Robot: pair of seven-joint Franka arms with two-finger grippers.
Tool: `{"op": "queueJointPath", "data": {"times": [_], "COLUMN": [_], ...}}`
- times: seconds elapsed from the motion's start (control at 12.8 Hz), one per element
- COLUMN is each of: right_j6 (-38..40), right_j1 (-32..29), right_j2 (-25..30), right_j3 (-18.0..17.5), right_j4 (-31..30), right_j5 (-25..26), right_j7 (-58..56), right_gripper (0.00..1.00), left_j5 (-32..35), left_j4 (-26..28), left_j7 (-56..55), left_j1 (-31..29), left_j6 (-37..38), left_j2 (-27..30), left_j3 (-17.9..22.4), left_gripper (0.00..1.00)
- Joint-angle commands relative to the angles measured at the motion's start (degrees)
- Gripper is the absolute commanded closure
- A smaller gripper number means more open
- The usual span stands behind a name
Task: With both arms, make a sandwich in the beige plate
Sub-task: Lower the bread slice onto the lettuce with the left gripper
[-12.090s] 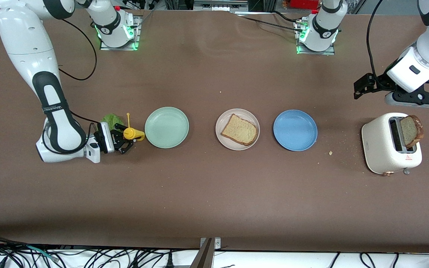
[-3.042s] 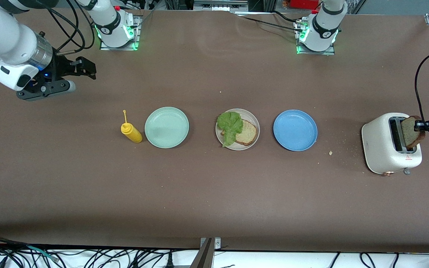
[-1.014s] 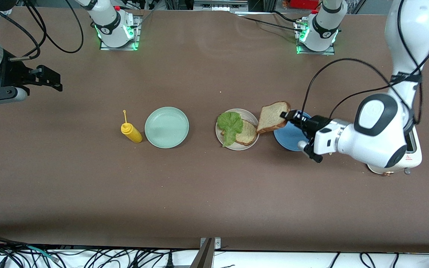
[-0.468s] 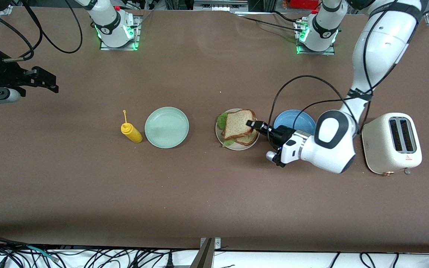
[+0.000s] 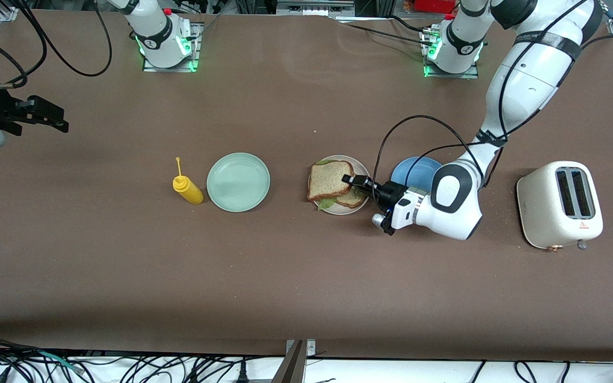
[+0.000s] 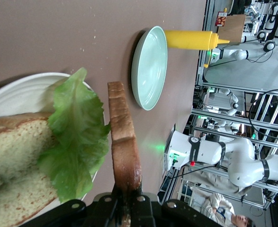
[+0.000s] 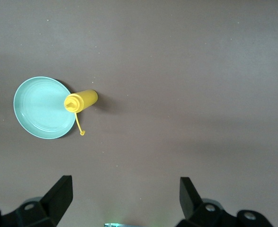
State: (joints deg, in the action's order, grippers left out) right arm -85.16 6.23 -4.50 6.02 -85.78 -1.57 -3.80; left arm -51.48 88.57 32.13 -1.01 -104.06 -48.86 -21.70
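Gripping the top bread slice [image 5: 330, 179] over lettuce [image 6: 77, 142] on the beige plate [image 5: 361, 168], the left tool [image 5: 350, 180] is clamped tight w/ right tool [image 5: 46, 114] spread wide, waiting above the bench [image 5: 285, 276] edge.

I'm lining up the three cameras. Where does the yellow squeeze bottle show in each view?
Front view: yellow squeeze bottle stands on the table beside the mint-green plate, toward the right arm's end.
Left wrist view: the bottle appears next to that plate, past the top bread slice.
Right wrist view: the bottle overlaps the plate's edge, seen from above.
Shared landmark: the mint-green plate.
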Motion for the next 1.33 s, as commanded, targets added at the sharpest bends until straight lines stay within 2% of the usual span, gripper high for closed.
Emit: {"op": "queueJointPath", "data": {"times": [0.0,0.23,0.31,0.47,1.01,1.25], "right_j6": [1.4,1.3,1.3,1.3,1.3,1.3], "right_j1": [-0.3,-0.3,-0.2,-0.2,0.1,0.1], "right_j2": [0.5,0.3,0.1,-0.2,-0.8,-0.7], "right_j3": [-0.3,1.1,1.0,1.0,1.0,1.0], "right_j4": [1.1,1.1,1.1,1.1,1.2,1.2], "right_j5": [-0.5,-0.5,-0.6,-1.1,-0.6,-0.5], "right_j7": [-0.8,-0.7,-0.6,-0.8,-0.8,-0.8], "right_gripper": [0.0,0.0,0.0,0.0,0.0,0.0], "left_j5": [-1.7,-1.2,-1.2,-1.2,-0.9,6.1], "left_j4": [2.3,3.8,3.9,4.0,4.2,3.7], "left_j7": [5.3,12.3,13.8,14.4,14.5,13.5], "left_j1": [-1.1,-4.0,-4.3,-4.4,-4.6,-5.5], "left_j6": [-0.2,0.3,0.3,0.3,0.3,0.3], "left_j2": [0.6,0.1,-0.4,-1.1,-0.6,2.8], "left_j3": [0.4,0.6,0.6,0.6,0.9,1.1], "left_gripper": [0.98,0.96,0.89,0.0,0.0,0.0]}}
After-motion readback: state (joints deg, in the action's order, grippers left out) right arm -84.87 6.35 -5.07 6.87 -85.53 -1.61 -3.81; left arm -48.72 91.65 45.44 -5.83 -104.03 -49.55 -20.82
